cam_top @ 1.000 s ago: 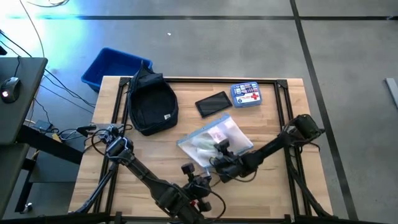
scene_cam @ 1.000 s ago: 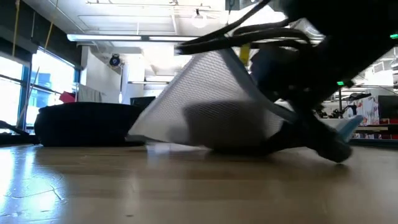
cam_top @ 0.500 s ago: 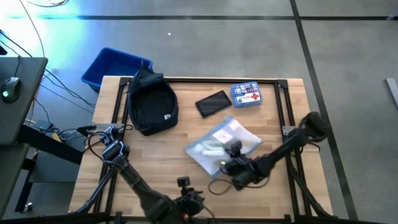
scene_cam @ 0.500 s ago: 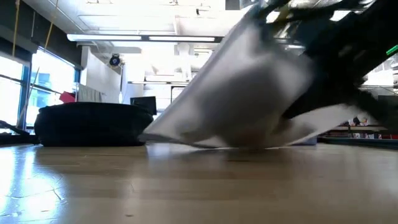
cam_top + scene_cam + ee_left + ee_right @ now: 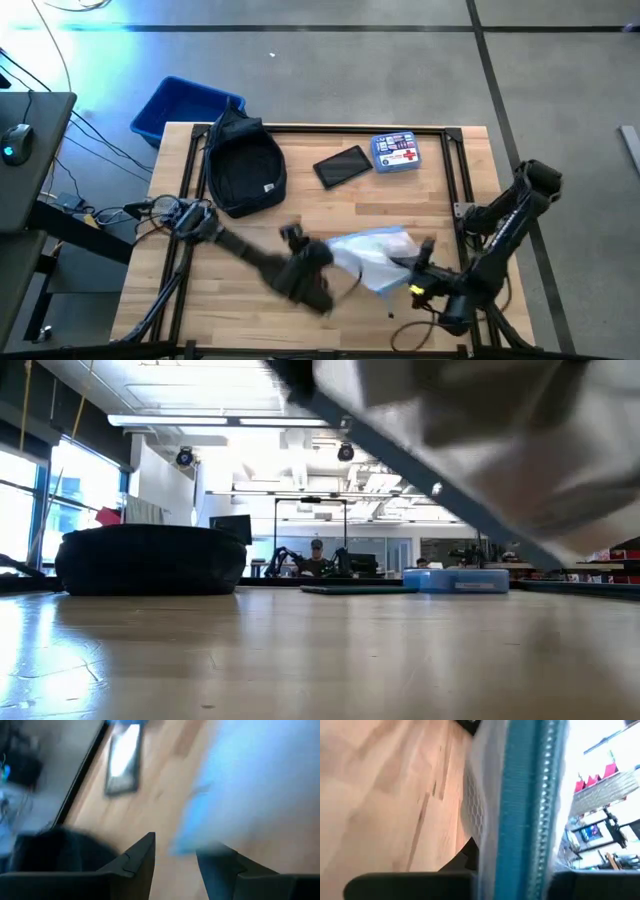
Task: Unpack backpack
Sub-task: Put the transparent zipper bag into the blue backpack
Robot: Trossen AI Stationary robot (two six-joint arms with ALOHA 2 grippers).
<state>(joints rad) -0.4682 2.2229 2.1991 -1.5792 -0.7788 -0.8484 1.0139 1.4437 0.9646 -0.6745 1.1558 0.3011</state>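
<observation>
Right gripper, lower right of the high view, is pinching the edge of a clear mesh pouch w/ a teal zipper; in the right wrist view the zipper band is running straight down btwn its 2 fingers, pressed together on it. The pouch is hanging above the table, filling the upper right of the low view w/ its lower edge clear of the wood.

Left gripper, lower centre of the high view, is sitting just beside the pouch's left end. In the left wrist view its 2 fingers are standing apart w/ a gap btwn them, and the pale blue blur of the pouch is lying just beyond the tips; contact cannot be told.

The backpack is lying flat at the upper left of the table, well apart from both grippers; in the low view it is showing as a dark mound at the left. A blue bin is sitting beyond the table's upper-left corner. A flat black case and a blue first-aid box are lying side by side, top centre of the table, near each other but not touching. A person is showing far back in the room, low view centre.
</observation>
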